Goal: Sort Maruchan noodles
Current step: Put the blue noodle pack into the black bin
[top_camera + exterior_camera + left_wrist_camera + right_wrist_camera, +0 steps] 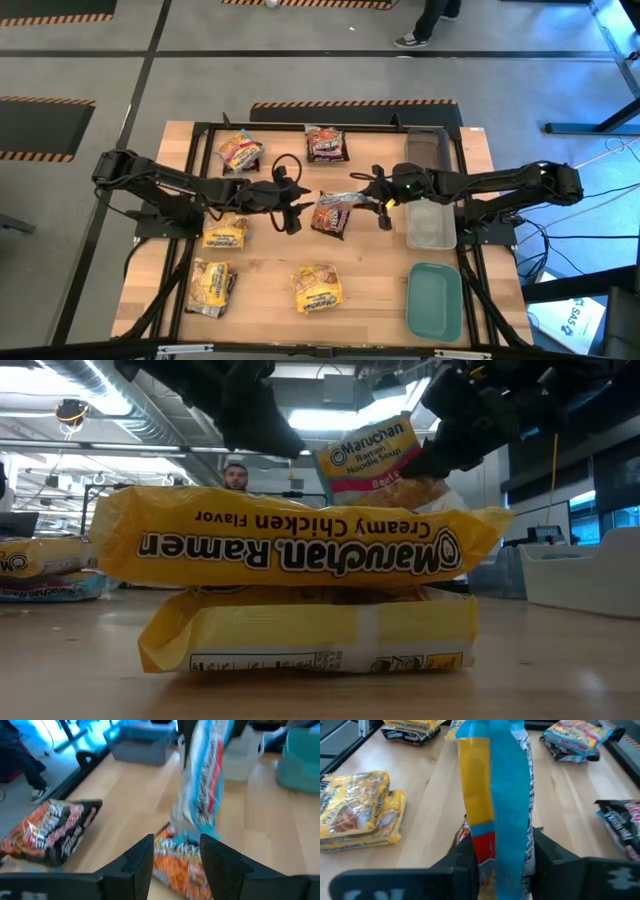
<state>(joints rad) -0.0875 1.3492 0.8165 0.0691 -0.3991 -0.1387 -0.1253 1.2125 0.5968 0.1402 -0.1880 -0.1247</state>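
A pale wooden tabletop (pixel 270 310) has bare planks between scattered crinkly plastic noodle packets (pixel 316 288): yellow ones toward the near left, dark ones along the far edge. A clear tray (pixel 431 224) and teal bin (pixel 434 300) sit by the right edge. At the centre, the right tool (pixel 496 854) pinches a packet (pixel 492 795) upright. The left tool (pixel 176 851) hangs spread just beside it.

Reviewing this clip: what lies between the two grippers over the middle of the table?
In the high view, a ramen packet lies between the left gripper and the right gripper, whose jaws clamp it in the right wrist view.
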